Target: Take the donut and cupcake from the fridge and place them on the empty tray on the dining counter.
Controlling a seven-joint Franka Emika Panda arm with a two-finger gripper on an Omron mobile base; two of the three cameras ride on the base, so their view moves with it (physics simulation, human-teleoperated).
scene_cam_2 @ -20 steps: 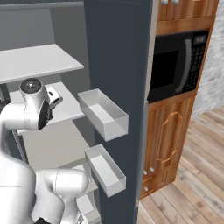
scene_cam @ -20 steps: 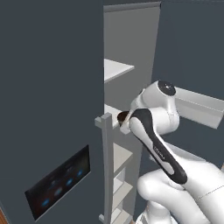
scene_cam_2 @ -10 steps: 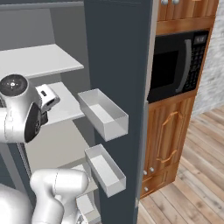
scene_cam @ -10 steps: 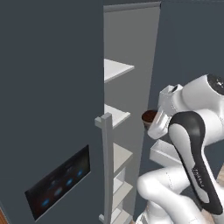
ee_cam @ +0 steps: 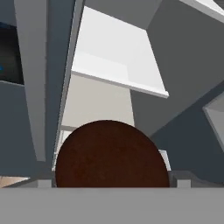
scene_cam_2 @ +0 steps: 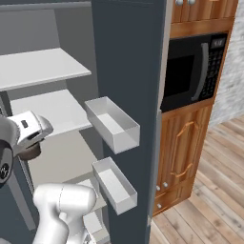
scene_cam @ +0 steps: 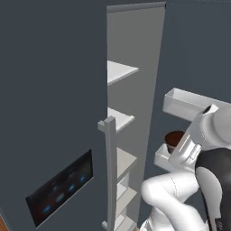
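A cupcake [scene_cam: 173, 138] with a brown top and dark wrapper hangs in front of the open fridge [scene_cam: 49, 103], level with its middle white shelf [scene_cam: 121, 119]. My gripper [scene_cam: 177, 145] is shut on it, well clear of the door bins [scene_cam: 186, 102]. In the right base view the cupcake [scene_cam_2: 32, 153] sits dark under the white hand. Its round brown top [ee_cam: 111, 155] takes up the lower middle of the hand view, between the fingertips. The blue tray and the dining counter are out of view.
The fridge's shut left door carries a long grey handle [scene_cam: 110, 171] and a black panel with blue lights [scene_cam: 61, 187]. Its open right door [scene_cam_2: 128, 57] holds two white bins [scene_cam_2: 113, 125]. Beyond stand a wooden cabinet [scene_cam_2: 183, 157] with a black microwave [scene_cam_2: 190, 71] and a wood floor.
The arm has swung back out of the fridge interior, carrying the cupcake away from the shelves and the door bins. Fridge and doors have not moved.
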